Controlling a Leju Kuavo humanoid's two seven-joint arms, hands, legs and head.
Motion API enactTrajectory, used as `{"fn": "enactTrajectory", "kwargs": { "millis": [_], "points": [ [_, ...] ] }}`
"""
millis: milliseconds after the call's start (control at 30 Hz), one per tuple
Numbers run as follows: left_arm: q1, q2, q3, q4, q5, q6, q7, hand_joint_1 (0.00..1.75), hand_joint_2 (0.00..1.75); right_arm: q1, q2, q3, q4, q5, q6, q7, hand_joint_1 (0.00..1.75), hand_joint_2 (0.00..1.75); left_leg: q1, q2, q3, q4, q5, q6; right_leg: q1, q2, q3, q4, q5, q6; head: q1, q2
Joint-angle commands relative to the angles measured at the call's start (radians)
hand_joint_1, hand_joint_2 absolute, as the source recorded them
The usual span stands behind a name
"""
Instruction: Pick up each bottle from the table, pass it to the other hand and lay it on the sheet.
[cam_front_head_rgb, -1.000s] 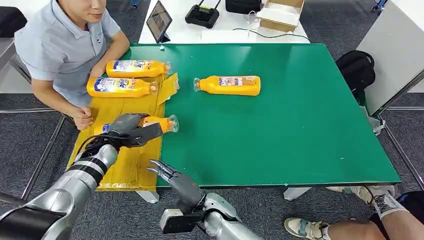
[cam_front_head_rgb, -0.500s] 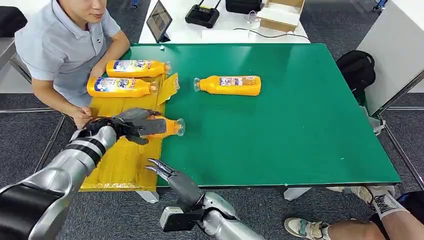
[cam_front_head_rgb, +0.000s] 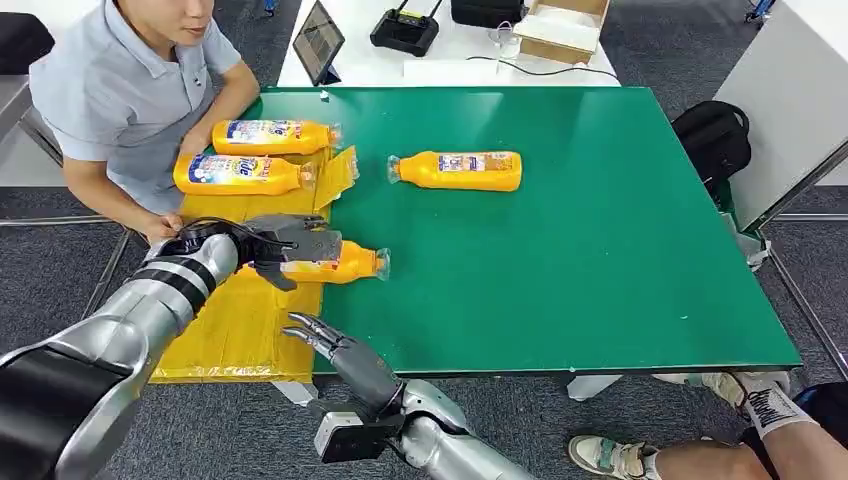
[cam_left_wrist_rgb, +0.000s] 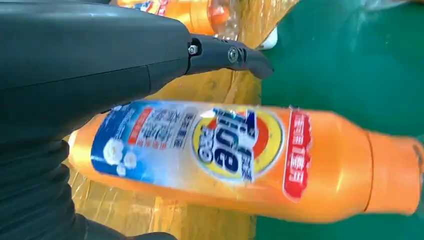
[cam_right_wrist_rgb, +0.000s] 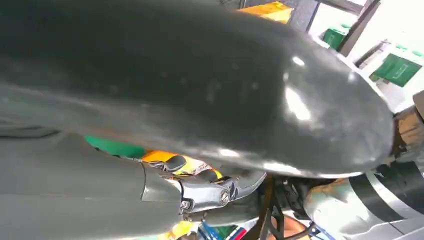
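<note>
So on the far left there's a person in a grey-blue polo shirt sitting at the corner of the green-topped bench, one fist resting by the edge of the crinkly yellow plastic sheet. Two orange detergent bottles with blue-and-white labels already lie on the far end of that sheet, side by side, caps pointing right: the far one and the near one.

My left hand has opened and is letting go of a third orange detergent bottle, fingers over the top of its labelled body. It's lying sideways, label end over the sheet's right edge, cap end sticking out over the green. From my left wrist the label faces up and a dark finger reaches over it.

My right hand hangs just off the near bench edge, holding nothing, fingers spread and pointing left.

Further right, a fourth orange bottle lies alone on the green, well apart from the sheet.
</note>
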Motion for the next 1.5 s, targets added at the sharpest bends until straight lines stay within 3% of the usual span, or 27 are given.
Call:
{"fn": "enactTrajectory", "kwargs": {
  "millis": [33,100,267,367,467,533,567,767,933,1033,1167,1233,1400,1500],
  "points": [
    [-0.042,0.0,-0.017,0.064,0.069,0.032,-0.033,0.0,1.75,-0.04,-0.039,0.057,0.013,-0.02,-0.012,-0.034,0.0,0.0,0.001,0.001,0.005,0.0,-0.002,0.002,0.001,0.0,0.005,0.0,-0.002,-0.003,0.0,0.0],
    [-0.032,0.014,0.032,0.029,0.137,0.084,-0.105,0.0,1.75,-0.037,-0.048,0.064,-0.005,-0.03,-0.015,-0.034,0.0,0.0,0.0,0.001,0.004,0.0,-0.002,0.001,0.001,0.0,0.004,0.0,-0.002,-0.003,0.0,0.0],
    [0.056,0.033,0.194,-0.083,0.39,0.051,-0.309,0.0,1.75,-0.023,-0.076,0.083,-0.11,-0.065,-0.026,-0.034,0.0,0.0,0.0,0.004,0.007,0.0,-0.003,0.002,0.001,0.003,0.006,-0.001,-0.002,-0.003,0.0,0.0],
    [0.225,0.008,0.312,-0.303,0.613,0.071,-0.38,0.0,1.75,-0.003,-0.096,0.084,-0.2,-0.086,-0.071,-0.034,0.0,0.0,0.0,0.002,0.004,-0.001,-0.002,0.001,0.0,0.001,0.004,-0.001,-0.001,-0.002,0.0,0.0],
    [0.472,-0.047,0.388,-0.666,0.843,0.099,-0.316,0.0,1.75,0.051,-0.145,0.044,-0.342,-0.071,-0.121,-0.034,0.0,0.0,-0.001,0.001,0.009,-0.003,-0.002,0.002,0.0,-0.001,0.009,-0.003,-0.002,-0.002,-0.001,0.0],
    [0.546,-0.06,0.396,-0.761,0.912,0.117,-0.278,0.0,1.75,0.078,-0.174,0.026,-0.411,-0.054,-0.153,-0.034,0.0,0.0,-0.001,0.0,0.008,-0.003,-0.003,0.002,0.0,-0.002,0.008,-0.003,-0.003,-0.002,0.0,0.0],
    [0.602,-0.068,0.399,-0.821,0.938,0.166,-0.271,0.0,1.75,0.109,-0.203,-0.006,-0.468,-0.04,-0.182,-0.034,0.0,1.75,-0.001,0.001,0.006,-0.003,-0.002,0.002,-0.001,-0.001,0.006,-0.003,-0.002,-0.001,0.0,0.0],
    [0.724,-0.082,0.413,-0.909,1.004,0.28,-0.251,0.0,1.75,0.201,-0.268,-0.18,-0.543,0.063,-0.214,-0.034,0.0,1.75,0.0,0.001,0.006,-0.001,-0.005,0.002,0.0,-0.002,0.008,-0.003,-0.004,-0.003,0.0,0.0],
    [0.781,-0.075,0.416,-0.947,0.979,0.353,-0.242,0.0,1.75,0.244,-0.267,-0.325,-0.531,0.161,-0.138,-0.034,0.0,1.75,0.0,0.002,0.002,0.0,-0.003,0.001,0.0,0.0,0.003,-0.003,-0.002,-0.002,-0.001,0.0],
    [0.833,-0.076,0.43,-0.975,0.913,0.441,-0.247,0.0,1.75,0.26,-0.29,-0.418,-0.509,0.258,-0.17,0.0,0.0,1.75,0.0,0.0,0.004,0.0,-0.004,0.002,0.0,-0.003,0.005,-0.003,-0.003,-0.003,0.0,0.0],
    [0.852,-0.076,0.437,-0.987,0.896,0.466,-0.245,0.0,1.75,0.278,-0.29,-0.473,-0.525,0.277,-0.15,-0.01,0.0,1.75,-0.001,0.001,0.006,-0.001,-0.005,0.002,0.0,-0.002,0.007,-0.003,-0.004,-0.003,0.0,0.0],
    [0.863,-0.086,0.448,-0.989,0.824,0.562,-0.229,0.0,1.75,0.288,-0.294,-0.529,-0.537,0.341,-0.199,0.022,0.0,1.75,-0.001,0.001,0.002,0.0,-0.003,0.001,-0.001,-0.001,0.003,-0.002,-0.002,-0.002,0.0,0.0],
    [0.952,-0.09,0.445,-1.064,0.712,0.663,-0.228,0.0,1.75,0.221,-0.375,-0.698,-0.402,0.453,-0.186,0.203,0.0,1.75,-0.001,0.001,0.002,-0.001,-0.003,0.002,-0.001,-0.001,0.003,-0.003,-0.002,-0.001,0.0,0.0],
    [0.97,-0.093,0.431,-1.096,0.684,0.671,-0.22,0.0,1.75,0.159,-0.408,-0.753,-0.278,0.501,-0.152,0.216,0.0,1.75,-0.001,0.002,0.003,-0.001,-0.003,0.002,-0.001,0.0,0.004,-0.003,-0.001,-0.002,-0.001,0.0]
  ]
}}
